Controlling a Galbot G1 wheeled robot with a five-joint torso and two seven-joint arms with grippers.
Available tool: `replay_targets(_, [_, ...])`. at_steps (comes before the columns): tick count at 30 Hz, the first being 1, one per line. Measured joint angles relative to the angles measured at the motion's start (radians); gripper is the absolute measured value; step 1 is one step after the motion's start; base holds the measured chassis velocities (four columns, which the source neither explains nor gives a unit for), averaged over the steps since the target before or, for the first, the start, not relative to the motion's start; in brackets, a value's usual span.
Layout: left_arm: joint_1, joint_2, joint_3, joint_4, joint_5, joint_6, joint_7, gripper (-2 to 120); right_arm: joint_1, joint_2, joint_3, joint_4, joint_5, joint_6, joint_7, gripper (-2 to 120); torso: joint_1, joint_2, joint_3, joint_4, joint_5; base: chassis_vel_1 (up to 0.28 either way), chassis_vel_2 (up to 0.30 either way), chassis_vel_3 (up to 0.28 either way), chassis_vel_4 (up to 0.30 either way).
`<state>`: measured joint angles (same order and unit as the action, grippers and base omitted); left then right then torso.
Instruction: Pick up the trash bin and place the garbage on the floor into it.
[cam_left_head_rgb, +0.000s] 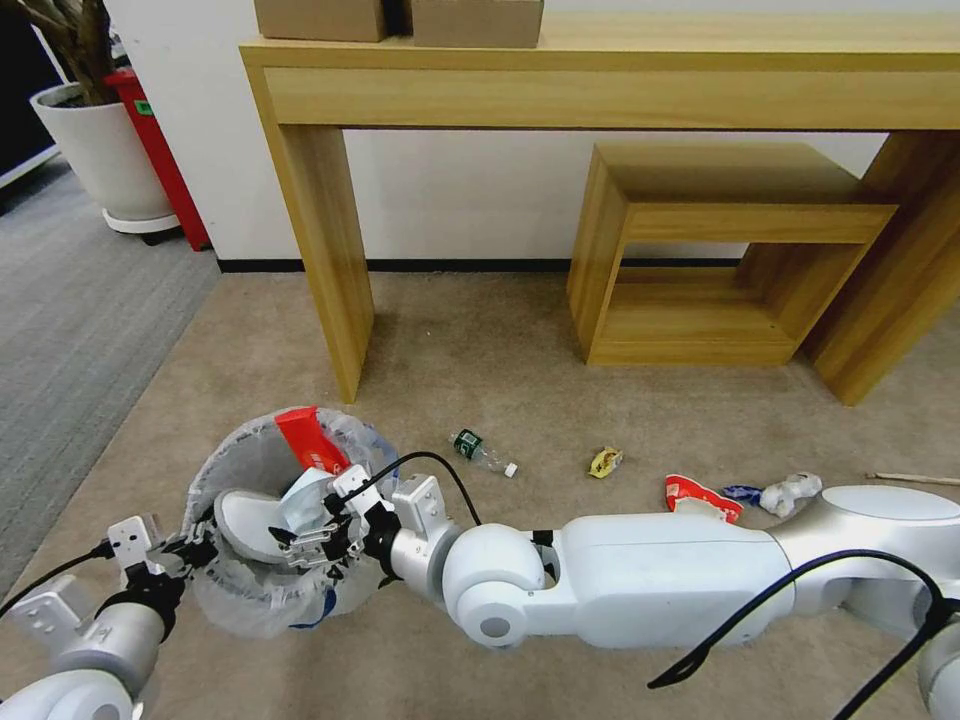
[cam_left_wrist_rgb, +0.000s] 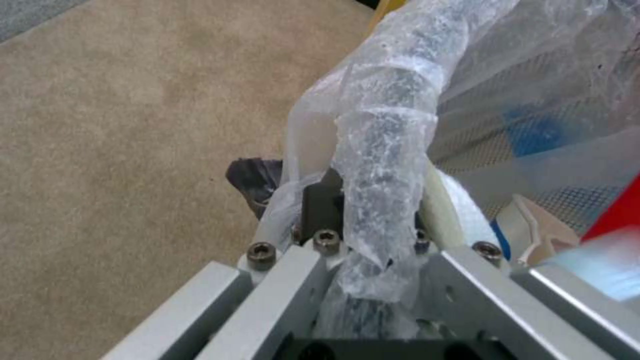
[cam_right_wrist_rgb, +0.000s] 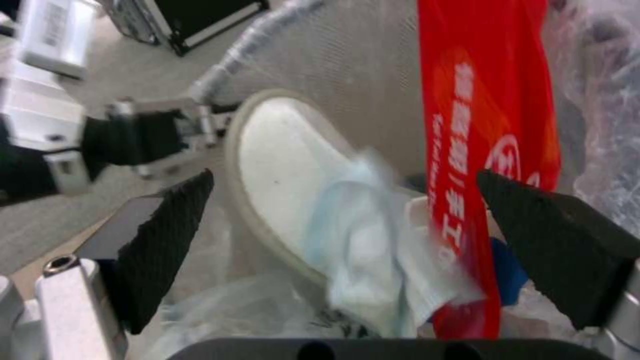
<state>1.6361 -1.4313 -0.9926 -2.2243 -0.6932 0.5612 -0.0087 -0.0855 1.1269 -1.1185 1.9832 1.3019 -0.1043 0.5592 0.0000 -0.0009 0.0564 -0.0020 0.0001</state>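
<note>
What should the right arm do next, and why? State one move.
Probably lift the right gripper clear of the trash bin. Its fingers are open over the bin, with a slipper and red wrapper already inside. The left gripper holds the rim, while a bottle and other litter lie on the floor.

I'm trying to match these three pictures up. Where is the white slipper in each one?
Head view: white slipper inside the trash bin, lower left.
Left wrist view: I cannot pick it out.
Right wrist view: centre, between the open right gripper fingers.
Shared landmark: the bin's bag-wrapped rim.
</note>
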Motion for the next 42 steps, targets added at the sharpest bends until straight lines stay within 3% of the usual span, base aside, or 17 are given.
replay_targets(14, [-0.004, 0.0, 0.001, 0.013, -0.001, 0.003, -0.002, 1, -0.008, -0.023, 0.01, 0.015, -0.058, 0.051, -0.058, 100, 0.0, 0.0, 0.0, 0.0, -0.0001, 0.0, 0.0, 0.0, 0.0])
replay_targets(25, [0.002, 0.015, -0.013, 0.012, -0.013, 0.012, -0.004, 1, -0.11, -0.037, 0.182, -0.033, -0.17, 0.169, -0.175, 100, 0.0, 0.0, 0.0, 0.0, -0.0001, 0.0, 0.0, 0.0, 0.0])
replay_targets(32, [0.016, 0.015, -0.027, 0.0, -0.014, 0.015, -0.004, 1, -0.237, -0.063, 0.428, -0.063, -0.236, 0.206, -0.202, 100, 0.0, 0.0, 0.0, 0.0001, 0.0, 0.0, 0.0, 0.0, 0.0])
replay_targets(33, [0.016, 0.015, -0.027, 0.0, -0.014, 0.015, -0.004, 1, -0.237, -0.063, 0.428, -0.063, -0.236, 0.206, -0.202, 100, 0.0, 0.0, 0.0, 0.0001, 0.0, 0.0, 0.0, 0.0, 0.0])
replay_targets(36, [0.023, 0.01, -0.032, -0.013, -0.013, 0.015, -0.004, 1, -0.341, -0.084, 0.601, -0.077, -0.287, 0.217, -0.232, 100, 0.0, 0.0, 0.0, 0.0, 0.0002, 0.0, 0.0, 0.0, 0.0])
replay_targets(38, [0.023, 0.009, -0.032, -0.015, -0.013, 0.015, -0.004, 1, -0.367, -0.088, 0.646, -0.078, -0.3, 0.219, -0.241, 100, 0.0, 0.0, 0.0, 0.0002, 0.0002, 0.0, 0.0, 0.0, 0.0])
replay_targets(40, [0.018, 0.009, -0.029, -0.02, -0.012, 0.016, -0.004, 1, -0.458, -0.102, 0.804, -0.071, -0.34, 0.219, -0.263, 100, 0.0, 0.0, 0.0, -0.0001, 0.0003, 0.0, 0.0, 0.0, 0.0])
replay_targets(41, [0.018, 0.009, -0.029, -0.02, -0.012, 0.016, -0.004, 1, -0.458, -0.102, 0.804, -0.071, -0.34, 0.219, -0.263, 100, 0.0, 0.0, 0.0, -0.0001, 0.0003, 0.0, 0.0, 0.0, 0.0])
replay_targets(42, [0.018, 0.009, -0.026, -0.021, -0.01, 0.017, -0.004, 1, -0.493, -0.108, 0.867, -0.063, -0.355, 0.217, -0.271, 100, 0.0, 0.0, 0.0, 0.0, 0.0003, 0.0, 0.0, 0.0, 0.0])
